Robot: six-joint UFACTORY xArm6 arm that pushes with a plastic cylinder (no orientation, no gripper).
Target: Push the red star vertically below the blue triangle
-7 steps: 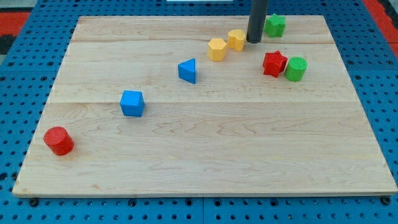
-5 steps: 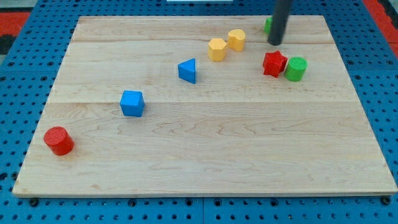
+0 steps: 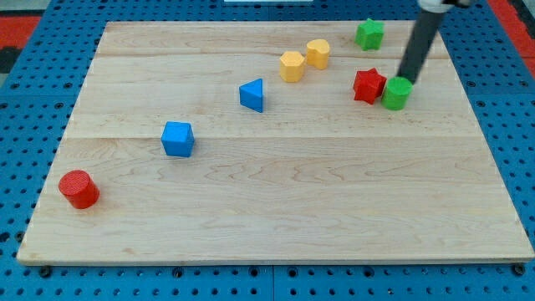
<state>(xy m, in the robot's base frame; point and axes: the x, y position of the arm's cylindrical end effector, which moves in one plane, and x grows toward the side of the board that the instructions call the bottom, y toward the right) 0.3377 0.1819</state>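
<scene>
There is only one camera, set high off the near edge of the wooden board (image 3: 276,209) and tilted down and away, so the board's far edge sits narrower than its near one. It stands back enough to take in the whole board with a rim of blue pegboard (image 3: 25,125) on every side and red strips at the far corners. No second view shares the scene.

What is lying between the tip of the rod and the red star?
In the camera view, the green cylinder lies between my tip and the red star, touching the star's right side; my tip sits at the cylinder's upper right edge.
</scene>
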